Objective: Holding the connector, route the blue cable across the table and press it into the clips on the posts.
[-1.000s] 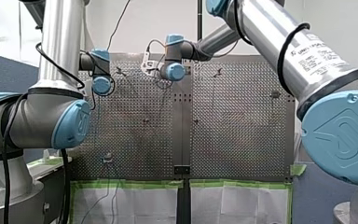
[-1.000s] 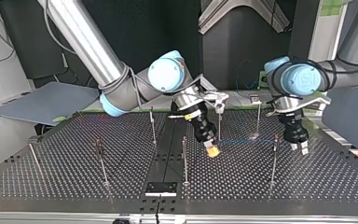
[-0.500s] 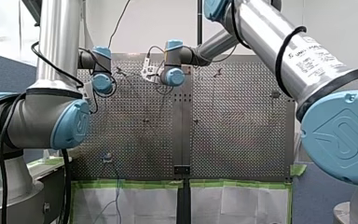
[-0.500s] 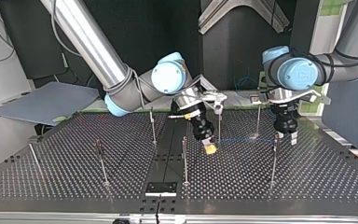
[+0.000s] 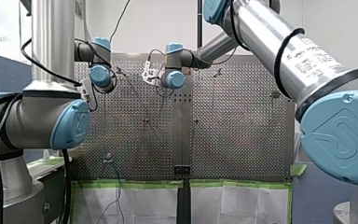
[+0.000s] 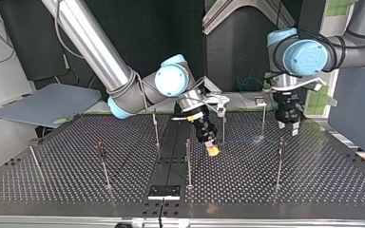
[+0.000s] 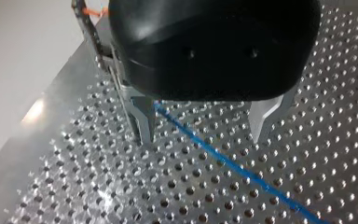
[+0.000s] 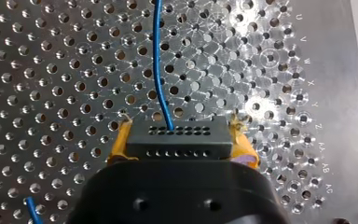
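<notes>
**Top view.** My right gripper (image 6: 212, 150), on the arm coming in at the view's left, is hovering low over the perforated table (image 6: 57, 180) near its middle. It is close to two upright posts (image 6: 188, 161). My left gripper (image 6: 287, 127) is hanging above the table at the view's right, near further posts. The blue cable (image 6: 240, 141) is lying on the table. It is running from my right gripper toward a post beside my left gripper.

**Right wrist view.** The yellow pads (image 8: 120, 140) are clamping the two ends of a black connector (image 8: 176, 137), a block with rows of small holes. The jaws are pressing tight against it with no gap showing. The blue cable is leaving the middle of the connector's front face and is running ahead of the gripper over the table in a slight curve. A second short piece of blue cable is showing beside the gripper body.

**Left wrist view.** The metal fingers (image 7: 142, 121) are standing wide apart above the table and are gripping nothing. The blue cable is lying on the table below them. It is starting just beside one finger and crossing diagonally under the gap. A thin post (image 7: 98, 51) with an orange mark at its top is standing just beside that same finger. Whether the two are touching cannot be told.
</notes>
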Controlling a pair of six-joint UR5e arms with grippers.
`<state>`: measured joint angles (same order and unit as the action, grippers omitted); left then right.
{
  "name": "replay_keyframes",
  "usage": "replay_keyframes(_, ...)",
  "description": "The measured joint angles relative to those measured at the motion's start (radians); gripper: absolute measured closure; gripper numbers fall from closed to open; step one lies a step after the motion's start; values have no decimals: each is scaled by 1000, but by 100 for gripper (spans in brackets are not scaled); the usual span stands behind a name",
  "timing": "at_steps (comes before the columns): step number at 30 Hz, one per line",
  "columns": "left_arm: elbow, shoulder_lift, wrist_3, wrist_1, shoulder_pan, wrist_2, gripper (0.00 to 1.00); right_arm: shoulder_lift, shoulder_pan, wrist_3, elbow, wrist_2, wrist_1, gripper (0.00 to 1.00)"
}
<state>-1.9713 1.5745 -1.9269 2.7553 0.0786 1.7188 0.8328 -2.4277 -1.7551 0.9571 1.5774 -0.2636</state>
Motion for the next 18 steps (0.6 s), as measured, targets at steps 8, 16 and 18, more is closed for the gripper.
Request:
replay_keyframes(8, -21, -55, -3, 4, -22, -1, 0, -2, -2, 1, 0, 0, 3, 100)
replay_keyframes(16, -23, -120, 39, 24, -46, -2, 0, -2, -2, 1, 0, 0, 9, 100)
replay_keyframes(18, -23, -133, 57, 35, -55, -2, 0, -2, -1, 1, 0, 0, 10, 100)
